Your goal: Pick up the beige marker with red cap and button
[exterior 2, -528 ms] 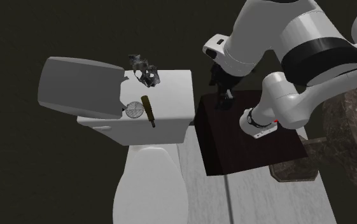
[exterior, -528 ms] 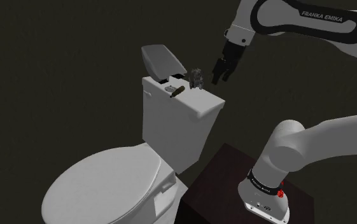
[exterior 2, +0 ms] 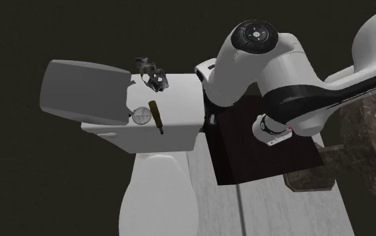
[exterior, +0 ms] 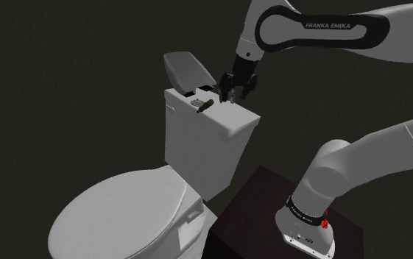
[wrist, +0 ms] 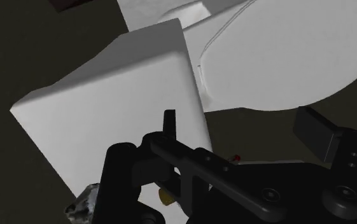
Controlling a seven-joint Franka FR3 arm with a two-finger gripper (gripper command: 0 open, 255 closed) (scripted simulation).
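While it is lying flat on the white top of the toilet tank (exterior 2: 179, 94), the brownish marker (exterior 2: 156, 117) is being touched by nothing but that surface. In the second exterior view it is being shown running from 12 to 6 o'clock, slightly slanted; its cap colour cannot be made out. A small round dial (exterior 2: 140, 115) is being seen just beside it at 9 o'clock. A crumpled grey object (exterior 2: 155, 79) is sitting near it at 12 o'clock, close to the tank's back edge. At 10 o'clock from the marker a grey slab (exterior 2: 82, 90) is being propped at a tilt on the tank.

In the shoulder view the gripper (exterior: 235, 90) is being held above the tank top at 2 o'clock from the marker, near it but apart, in front of the crumpled grey object. Its black fingers (wrist: 121, 178) are being kept apart in the wrist view, and nothing is being clasped between them.

Below the tank, at 7 o'clock in the shoulder view, the white toilet seat lid (exterior: 116, 213) is lying shut. The arm's base is being carried by the dark stand (exterior: 249, 206), well apart at 5 o'clock from the marker.
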